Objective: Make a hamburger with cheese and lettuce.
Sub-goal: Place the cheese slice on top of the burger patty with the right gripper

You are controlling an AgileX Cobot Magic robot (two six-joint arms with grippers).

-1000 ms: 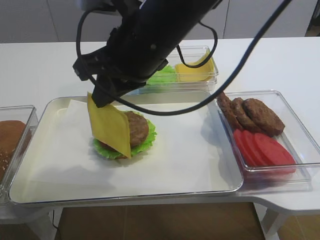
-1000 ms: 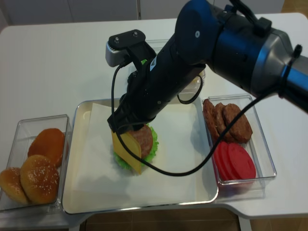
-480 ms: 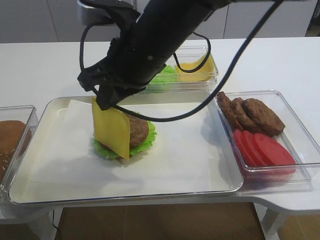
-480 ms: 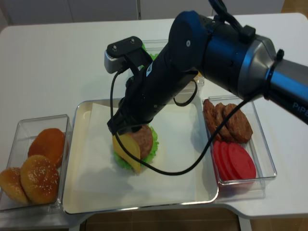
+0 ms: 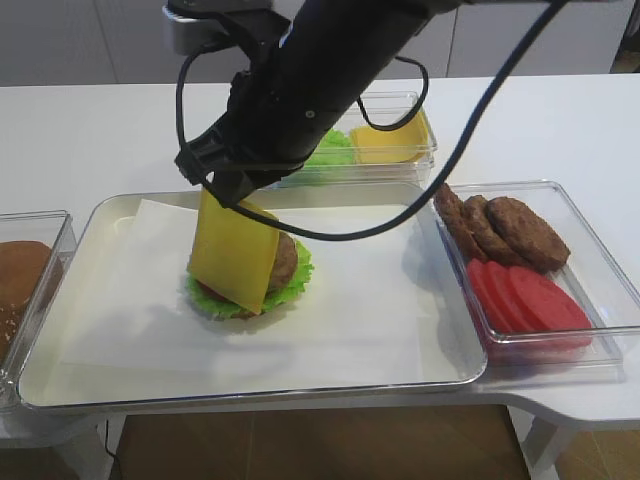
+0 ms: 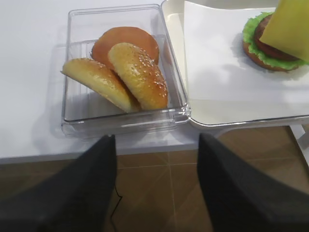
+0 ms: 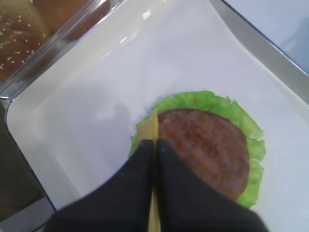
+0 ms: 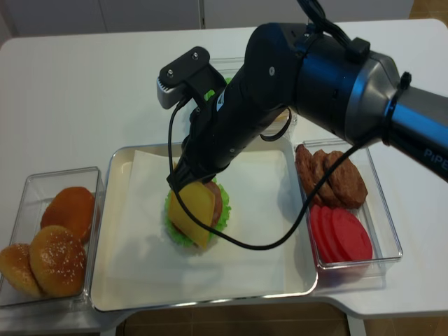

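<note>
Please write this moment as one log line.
right gripper: shut on cheese | cheese: hanging over hamburger | left gripper: open

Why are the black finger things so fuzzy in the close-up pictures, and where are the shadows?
Right wrist view: the right gripper, pinching the cheese, sits too near the lens, so it blurs while the hamburger stays sharper. Left wrist view: the left gripper is blurred the same way. Exterior high view: a soft grey shadow falls on the paper left of the burger.

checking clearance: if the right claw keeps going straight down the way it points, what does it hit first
Probably the hamburger: the right claw, shut on the cheese, points down at its left edge; the cheese would touch first.
</note>
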